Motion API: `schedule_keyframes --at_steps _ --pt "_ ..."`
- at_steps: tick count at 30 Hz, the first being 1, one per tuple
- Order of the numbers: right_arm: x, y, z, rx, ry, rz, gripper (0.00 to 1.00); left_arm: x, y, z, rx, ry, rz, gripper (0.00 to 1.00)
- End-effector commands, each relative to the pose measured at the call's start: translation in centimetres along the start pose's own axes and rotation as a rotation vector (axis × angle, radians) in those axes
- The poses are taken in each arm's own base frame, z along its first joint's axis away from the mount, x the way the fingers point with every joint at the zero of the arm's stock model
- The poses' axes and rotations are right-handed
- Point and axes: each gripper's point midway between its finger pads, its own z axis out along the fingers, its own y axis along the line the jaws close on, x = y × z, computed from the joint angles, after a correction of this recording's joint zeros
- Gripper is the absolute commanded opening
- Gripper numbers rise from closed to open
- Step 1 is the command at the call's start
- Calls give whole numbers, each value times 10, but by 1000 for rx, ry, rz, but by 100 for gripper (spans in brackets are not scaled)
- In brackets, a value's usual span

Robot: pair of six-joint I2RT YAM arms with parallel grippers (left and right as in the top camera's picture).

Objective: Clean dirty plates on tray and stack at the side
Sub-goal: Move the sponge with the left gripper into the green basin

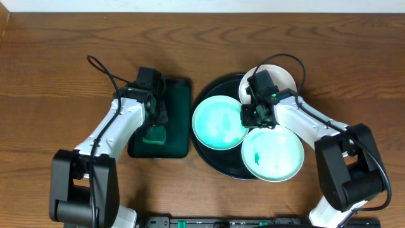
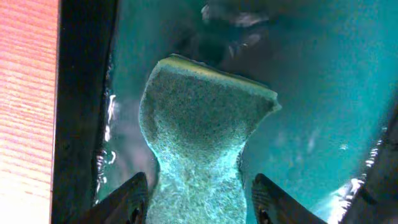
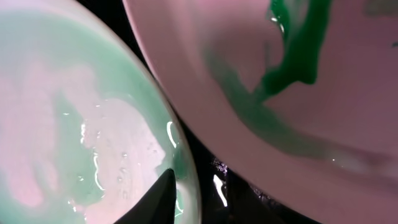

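Note:
The round black tray (image 1: 201,147) holds three plates. A mint green plate (image 1: 218,122) lies at its left, a second mint one (image 1: 273,154) with a green smear at the front right, and a white plate (image 1: 281,77) at the back, partly under my right arm. My right gripper (image 1: 255,119) hovers low where the plates meet. In the right wrist view one finger (image 3: 163,199) lies over the rim of the wet mint plate (image 3: 74,124), beside the smeared plate (image 3: 280,93); the other finger is hidden. My left gripper (image 1: 155,130) is open, straddling the green sponge (image 2: 199,124) without touching it.
The sponge rests in a dark green rectangular tray (image 1: 180,95) left of the black tray, wet inside. Bare wooden table surrounds both trays. Cables loop above each arm.

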Motion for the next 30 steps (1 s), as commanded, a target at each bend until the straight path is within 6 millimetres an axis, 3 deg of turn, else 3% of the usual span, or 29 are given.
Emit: schedule_keyframes --at_steps 1,5,7,8,12,16,20,30 --pt "3 -2 1 8 -10 -5 23 -31 -13 -32 59 -92 -15 56" --pt "4 -1 4 -1 -17 -6 19 -51 -19 -73 99 -193 -26 60" --pt "4 -1 4 -4 -17 -6 4 -60 -19 -94 122 -253 -31 66" --pt "4 -1 4 -5 -19 -6 1 -64 -19 -106 134 -285 -36 69" --pt "3 7 4 -48 -19 -8 1 -71 -7 -148 168 -400 -79 77" --pt "2 25 -3 -144 9 -6 1 -73 16 -177 170 -482 -134 78" --pt "-1 29 -12 -151 31 38 1 -71 28 -188 166 -509 -161 79" --pt "-16 34 -46 -133 65 59 1 -71 28 -187 165 -506 -161 80"
